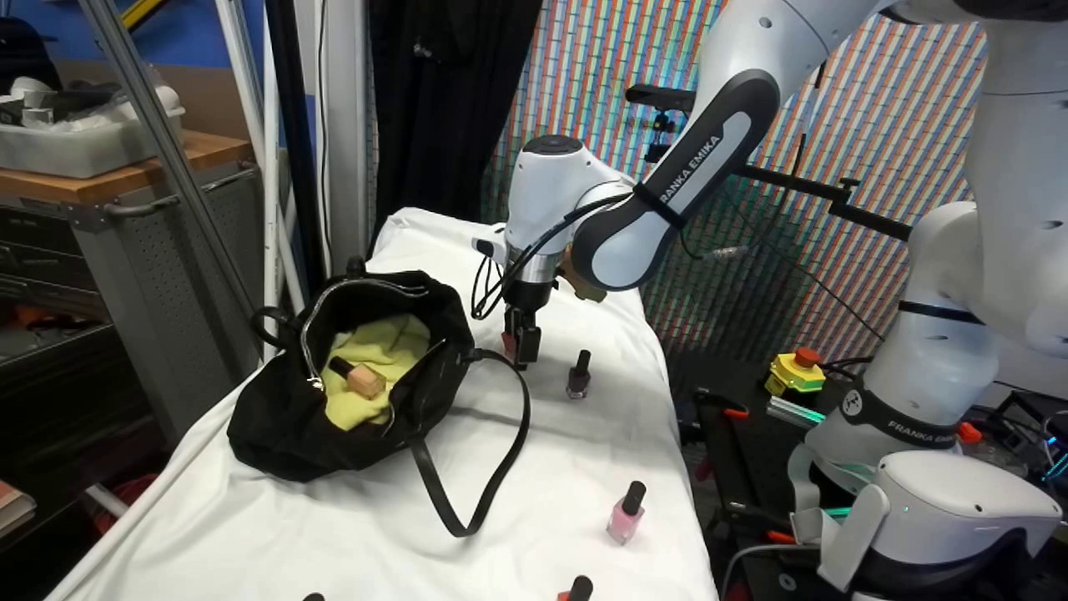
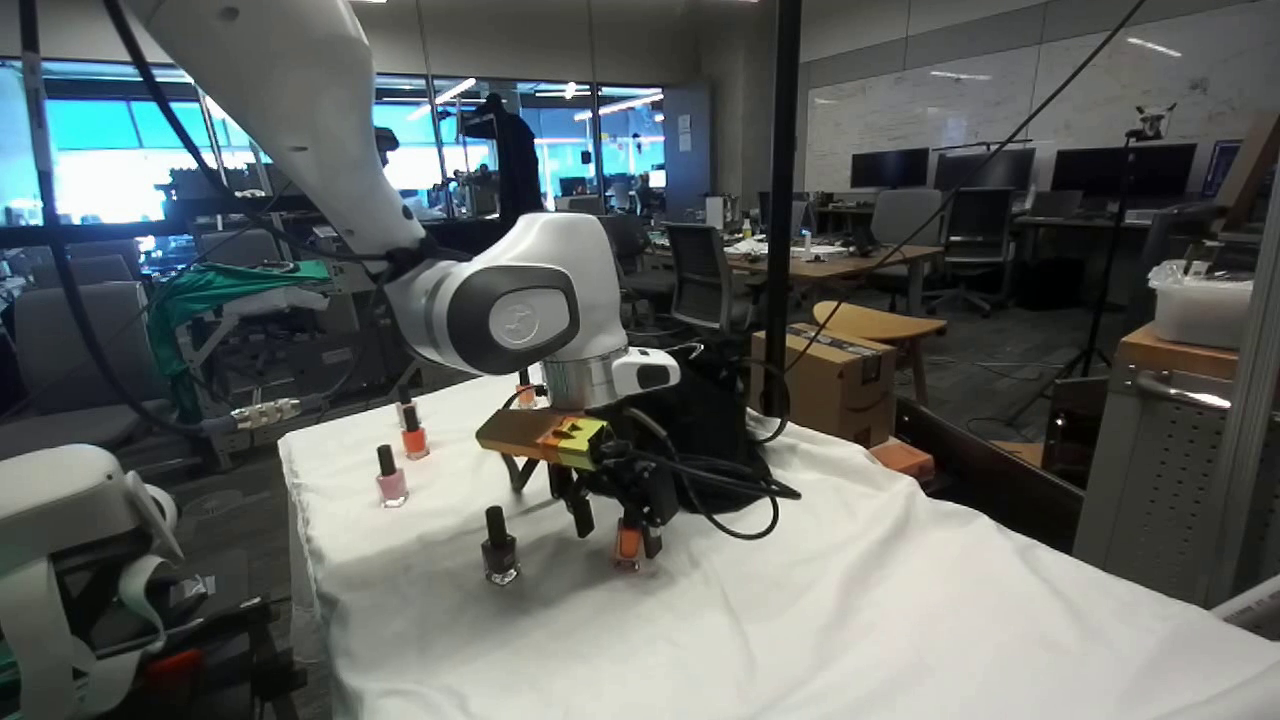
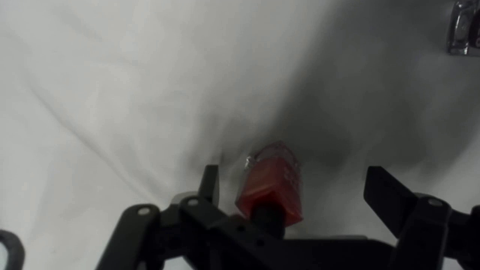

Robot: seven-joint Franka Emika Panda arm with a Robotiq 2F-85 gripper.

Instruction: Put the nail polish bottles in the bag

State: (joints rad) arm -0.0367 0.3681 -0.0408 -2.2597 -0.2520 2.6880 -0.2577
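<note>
My gripper [image 3: 294,183] is open and lowered around a red-orange nail polish bottle [image 3: 272,180]. The bottle stands between the fingers, nearer the left finger in the wrist view, with a gap on the right. The gripper and this bottle also show in an exterior view [image 2: 628,545]. A dark bottle [image 1: 577,382] stands upright beside the gripper. A pink bottle [image 1: 624,519] and an orange one [image 2: 415,442] stand farther along the table. The black bag [image 1: 284,434] lies open with a peach bottle [image 1: 365,381] on its yellow-green lining; in an exterior view it is partly behind the gripper [image 2: 710,410].
The bag's strap [image 1: 501,476] loops over the white cloth [image 1: 534,551] towards the bottles. Another orange bottle [image 2: 525,396] stands behind the arm. A black cap [image 1: 314,597] shows at the lower picture edge. Poles [image 1: 271,167] stand beyond the bag.
</note>
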